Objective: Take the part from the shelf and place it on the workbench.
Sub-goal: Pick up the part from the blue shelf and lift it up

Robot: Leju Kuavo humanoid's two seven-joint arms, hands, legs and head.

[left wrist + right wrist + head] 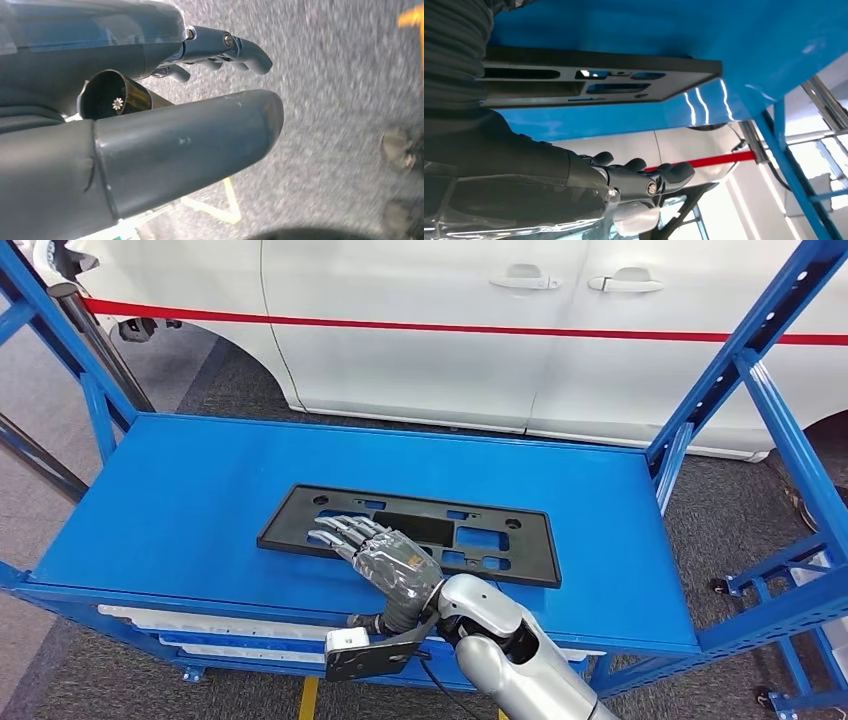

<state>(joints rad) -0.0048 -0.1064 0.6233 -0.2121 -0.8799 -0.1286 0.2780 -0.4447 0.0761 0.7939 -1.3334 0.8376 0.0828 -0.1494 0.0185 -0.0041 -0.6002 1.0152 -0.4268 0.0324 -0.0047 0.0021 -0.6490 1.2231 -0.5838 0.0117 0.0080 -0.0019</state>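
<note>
A flat black rectangular part (pixel 530 550) with several cutouts lies on the blue shelf top (pixel 180 500), near its front edge. My right hand (pixel 385 558) hovers over the part's left-middle area, fingers spread and pointing toward its left end. In the right wrist view the part (pixel 624 55) lies flat on the blue surface, and a gap separates it from my right hand (pixel 574 185), which holds nothing. My left hand (pixel 175 135) hangs over the grey floor, its thumb apart from the fingers (pixel 240 47), with nothing in it.
A white car (pixel 430 330) with a red stripe stands close behind the shelf. Blue frame uprights rise at the right (pixel 740 370) and left (pixel 95 405) ends. A lower level (pixel 200 630) sits under the front edge. Yellow floor marking (pixel 220 210) lies below my left hand.
</note>
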